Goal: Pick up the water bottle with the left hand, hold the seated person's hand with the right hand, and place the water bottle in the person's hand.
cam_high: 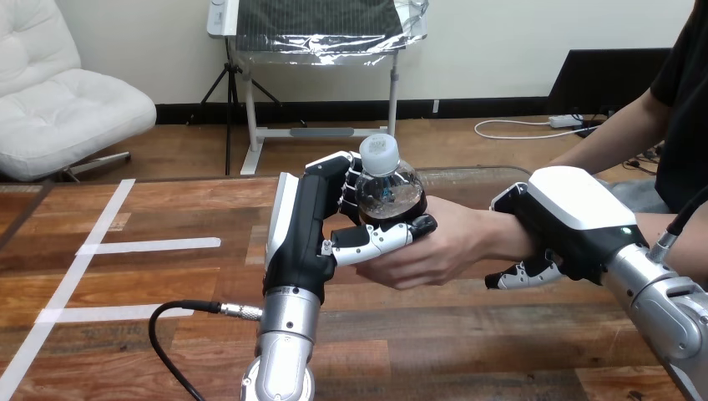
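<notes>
Where the left arm rises over the worktop (150, 284), left hand (305, 221): fingers and thumb clamped round the water bottle (388, 188).

Water bottle: upright, long axis vertical, cap uppermost, clear of the worktop.

Person's hand (434, 251): cupped round the bottle's lower body, seemingly touching it.

Right hand (568, 221): over the person's wrist, thumb on its near side.

Judgement: handover turns on the left hand letting go, that palm already round the bottle.

L hand (302, 227): upright, fngrs curled (thumb across front) | R hand (576, 215): palm down, fngrs curled
</notes>
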